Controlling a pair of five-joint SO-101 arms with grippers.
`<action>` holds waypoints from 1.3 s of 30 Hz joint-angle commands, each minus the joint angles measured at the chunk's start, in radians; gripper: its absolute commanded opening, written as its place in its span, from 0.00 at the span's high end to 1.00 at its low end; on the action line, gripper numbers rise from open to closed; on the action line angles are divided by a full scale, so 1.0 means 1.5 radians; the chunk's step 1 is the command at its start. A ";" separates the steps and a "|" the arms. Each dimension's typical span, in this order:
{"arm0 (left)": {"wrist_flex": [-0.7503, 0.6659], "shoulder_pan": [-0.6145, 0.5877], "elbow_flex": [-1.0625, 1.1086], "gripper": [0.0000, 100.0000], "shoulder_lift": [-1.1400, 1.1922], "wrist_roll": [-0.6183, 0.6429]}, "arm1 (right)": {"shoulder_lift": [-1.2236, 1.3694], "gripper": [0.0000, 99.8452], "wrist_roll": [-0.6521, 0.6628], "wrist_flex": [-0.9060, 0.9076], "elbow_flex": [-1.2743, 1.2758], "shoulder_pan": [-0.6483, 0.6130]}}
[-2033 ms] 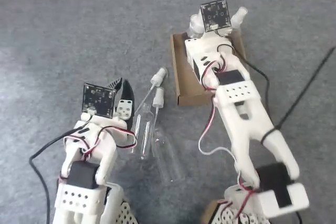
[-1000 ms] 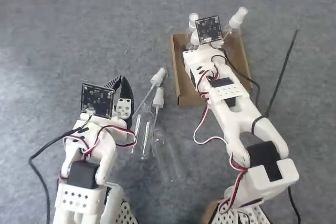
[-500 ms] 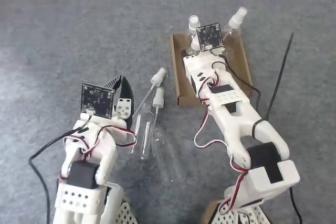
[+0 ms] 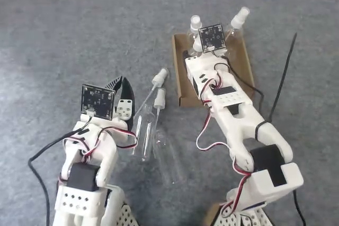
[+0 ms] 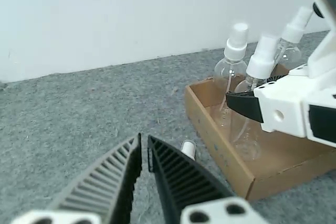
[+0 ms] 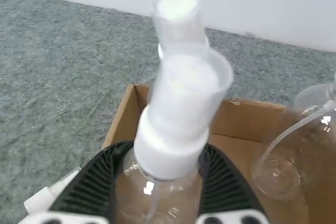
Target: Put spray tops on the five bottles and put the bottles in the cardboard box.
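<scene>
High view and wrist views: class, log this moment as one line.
right tool: shut on capped bottle, in cardboard box | left tool: shut, empty | table: two bottles lying loose

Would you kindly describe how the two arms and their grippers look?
Both the left arm and right arm are white plastic shells with black servo blocks, red, white and black wires, and a square circuit board at the wrist. The left gripper and right gripper have black ribbed fingers.

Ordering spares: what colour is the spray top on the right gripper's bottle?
White plastic spray top on the clear plastic bottle; clearest in the right wrist view.
</scene>
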 commanded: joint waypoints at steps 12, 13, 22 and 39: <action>-0.016 -0.004 -0.004 0.99 0.001 0.009 | -0.017 0.99 0.009 0.001 0.009 -0.008; -0.016 -0.004 -0.004 0.99 0.001 0.009 | -0.017 0.99 0.009 0.001 0.010 -0.008; -0.016 -0.005 -0.004 0.99 0.001 0.009 | -0.017 0.99 0.009 0.001 0.010 -0.005; -0.017 -0.005 -0.004 0.99 0.001 0.009 | -0.017 0.87 0.009 0.002 0.010 -0.008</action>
